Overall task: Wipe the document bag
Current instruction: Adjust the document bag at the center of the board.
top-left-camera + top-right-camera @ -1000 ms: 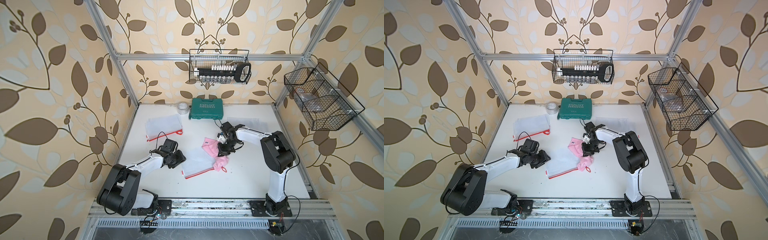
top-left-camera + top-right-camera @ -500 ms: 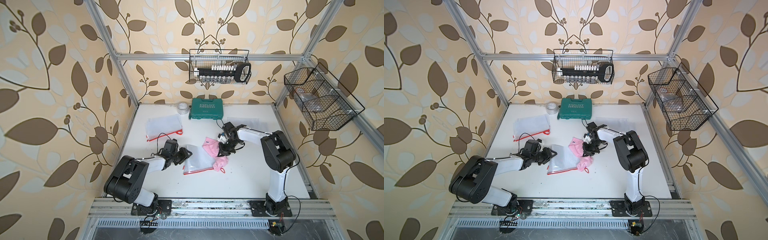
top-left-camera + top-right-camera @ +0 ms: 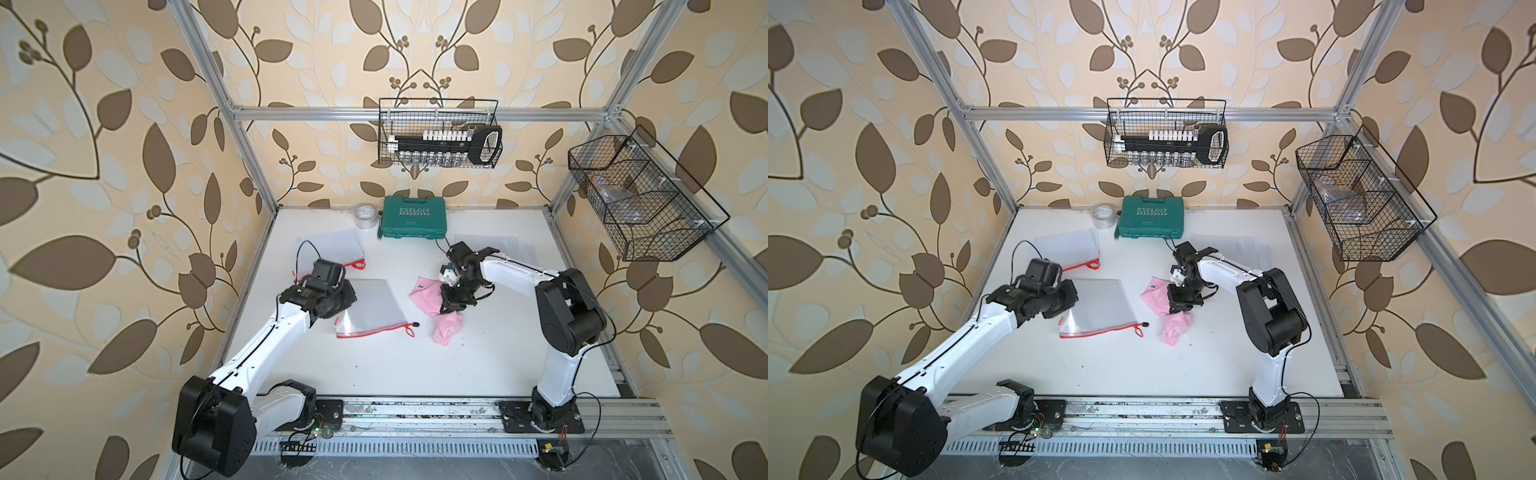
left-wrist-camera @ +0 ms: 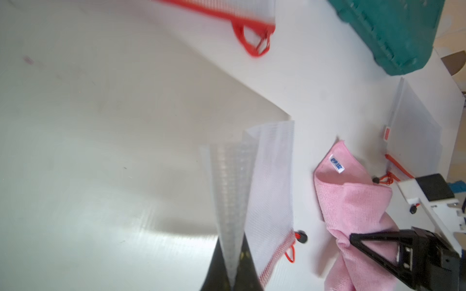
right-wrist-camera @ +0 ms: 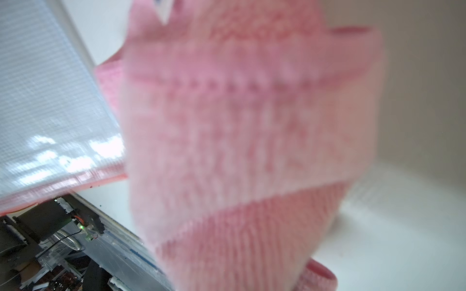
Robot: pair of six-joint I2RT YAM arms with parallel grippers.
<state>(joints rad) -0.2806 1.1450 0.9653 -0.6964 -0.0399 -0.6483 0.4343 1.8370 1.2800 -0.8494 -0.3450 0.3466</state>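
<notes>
The document bag [image 3: 372, 309] [image 3: 1100, 305], translucent mesh with a red zipper along its near edge, lies mid-table in both top views. My left gripper [image 3: 343, 298] [image 3: 1068, 297] is shut on the bag's left edge. In the left wrist view the mesh [image 4: 267, 176] stands pinched between the dark jaws of that gripper [image 4: 233, 278]. A pink cloth [image 3: 430, 291] [image 3: 1158, 301] lies crumpled to the right of the bag, and my right gripper [image 3: 452, 302] [image 3: 1180, 302] is shut on it. The cloth [image 5: 239, 126] fills the right wrist view and hides the fingers; the bag [image 5: 50, 100] shows beside it.
A second red-zippered bag [image 3: 328, 245] lies at the back left and a third [image 3: 496, 245] at the back right. A green case [image 3: 413, 216] and a tape roll [image 3: 365, 215] sit by the back wall. Wire baskets [image 3: 438, 137] [image 3: 636, 199] hang on the walls.
The left gripper has closed on the bag's left edge. The bag has shifted left and toward the back, away from the cloth. The right gripper has stayed on the cloth.
</notes>
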